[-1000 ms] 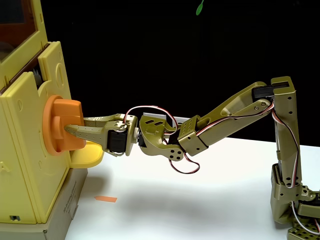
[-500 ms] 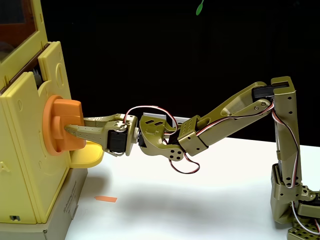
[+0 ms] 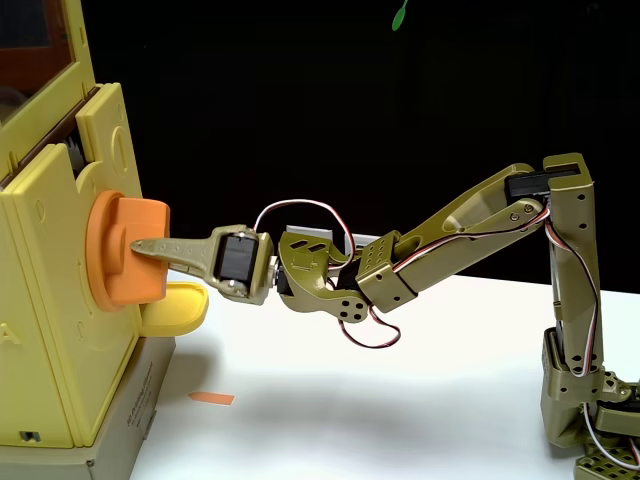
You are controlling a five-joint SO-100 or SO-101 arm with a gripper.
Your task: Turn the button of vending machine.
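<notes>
Gripper [image 3: 140,247] clamped on the button [image 3: 128,251], mid-turn by the look of it

In the fixed view the near finger lies flat across the face of the blocky bar; far finger is hidden behind it, so grasp is my read from the contact. Button sits directly at the fingertips, on the vending machine [image 3: 45,330] front, which fills the space left of the gripper. Small yellow tray [image 3: 177,308] is just below the gripper, orange scrap [image 3: 212,398] on the white desk [image 3: 400,420] further down. Risks: smooth glossy plastic bar plus thin perforated fingers, so slip under torque is likely; grip sits near the bar's outer end, could cam off; machine is light moulded plastic, could shift or twist on its grey base [image 3: 120,430] if the knob is stiff
</notes>
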